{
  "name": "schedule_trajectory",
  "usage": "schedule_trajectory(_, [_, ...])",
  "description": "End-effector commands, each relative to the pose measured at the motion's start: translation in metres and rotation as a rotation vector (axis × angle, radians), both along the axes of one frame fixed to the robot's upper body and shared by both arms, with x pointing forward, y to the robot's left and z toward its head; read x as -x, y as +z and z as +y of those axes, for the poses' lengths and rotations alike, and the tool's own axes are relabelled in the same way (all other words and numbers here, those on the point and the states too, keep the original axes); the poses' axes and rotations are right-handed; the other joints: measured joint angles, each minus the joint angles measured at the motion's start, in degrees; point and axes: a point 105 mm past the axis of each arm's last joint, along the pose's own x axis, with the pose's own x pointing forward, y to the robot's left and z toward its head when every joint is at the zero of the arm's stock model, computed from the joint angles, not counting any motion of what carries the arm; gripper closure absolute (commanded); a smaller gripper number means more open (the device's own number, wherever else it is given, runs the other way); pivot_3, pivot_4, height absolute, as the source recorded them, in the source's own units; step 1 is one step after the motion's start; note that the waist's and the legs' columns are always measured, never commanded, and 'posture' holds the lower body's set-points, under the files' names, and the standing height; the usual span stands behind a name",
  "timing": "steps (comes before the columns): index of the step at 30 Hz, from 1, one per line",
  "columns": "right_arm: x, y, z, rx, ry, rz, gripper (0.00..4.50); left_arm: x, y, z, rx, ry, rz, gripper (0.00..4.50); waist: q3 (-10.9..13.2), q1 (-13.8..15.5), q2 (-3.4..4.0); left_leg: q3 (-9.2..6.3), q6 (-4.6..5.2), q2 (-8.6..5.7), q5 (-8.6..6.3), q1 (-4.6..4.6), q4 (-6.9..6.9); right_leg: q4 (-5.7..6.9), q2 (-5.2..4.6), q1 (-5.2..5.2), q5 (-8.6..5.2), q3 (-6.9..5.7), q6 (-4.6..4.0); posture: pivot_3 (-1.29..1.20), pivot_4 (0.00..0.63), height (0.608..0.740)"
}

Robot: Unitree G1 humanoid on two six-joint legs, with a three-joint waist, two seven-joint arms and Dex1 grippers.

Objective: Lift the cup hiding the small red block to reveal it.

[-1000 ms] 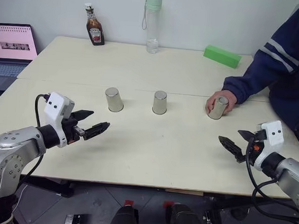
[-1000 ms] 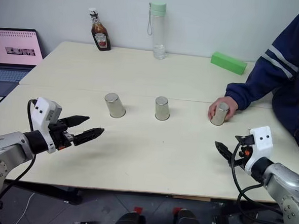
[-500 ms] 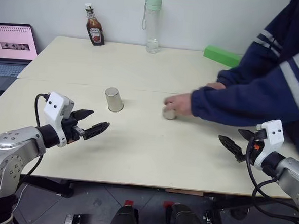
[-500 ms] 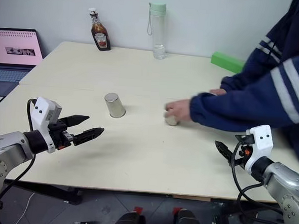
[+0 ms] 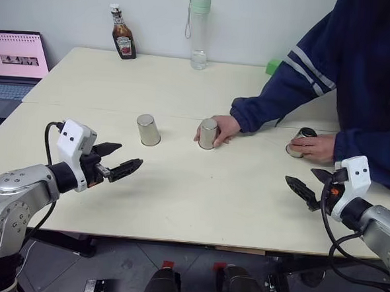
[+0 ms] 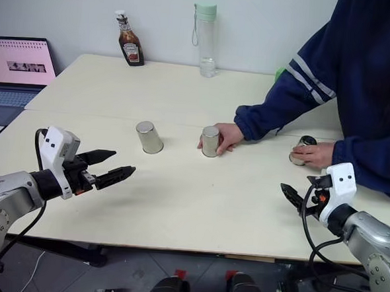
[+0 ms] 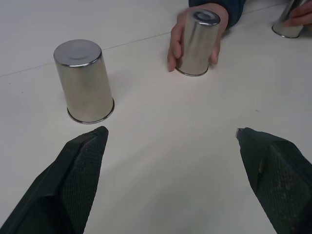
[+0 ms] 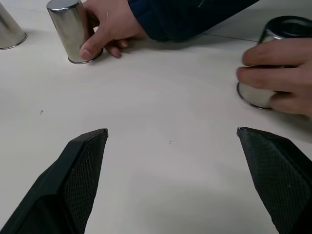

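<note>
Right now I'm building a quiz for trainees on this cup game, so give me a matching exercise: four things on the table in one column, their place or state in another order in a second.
Things:
1. left cup
2. middle cup
3. right cup
4. ketchup bottle

States:
A. tilted under a person's hand
B. far edge of the table, beside a clear water bottle
C. upside down, a person's fingers wrapped around it
D. upside down, untouched

Pairs: 1-D, 2-C, 3-A, 4-B

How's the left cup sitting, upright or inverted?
Inverted. The left cup stands mouth-down on the table, closed base up, untouched; a person's hands hold the other two.
</note>
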Motion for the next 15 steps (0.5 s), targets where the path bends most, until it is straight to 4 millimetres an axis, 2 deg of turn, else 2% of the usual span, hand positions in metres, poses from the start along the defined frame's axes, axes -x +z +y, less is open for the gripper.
schedule_trajectory(1, [0.0011,0.011,0.0034,0.002,0.021,-0.047,0.01,0.0002,0.0089,0.0004,-0.027,-0.006,-0.033,0.0,0.0,0.0,0.0,0.0,0.0,0.0,0.0,0.0,0.0,0.0,0.0,0.0,0.0,0.0,0.0,0.0,0.15,0.74])
schedule_trajectory(15, [0.0013,0.0127,0.0088,-0.006,0.073,-0.047,0.01,0.0024,0.009,-0.0012,-0.042,-0.013,-0.032,0.0,0.0,0.0,0.0,0.0,0.0,0.0,0.0,0.01,0.01,0.01,0.0,0.0,0.01,0.0,0.01,0.0,0.15,0.74])
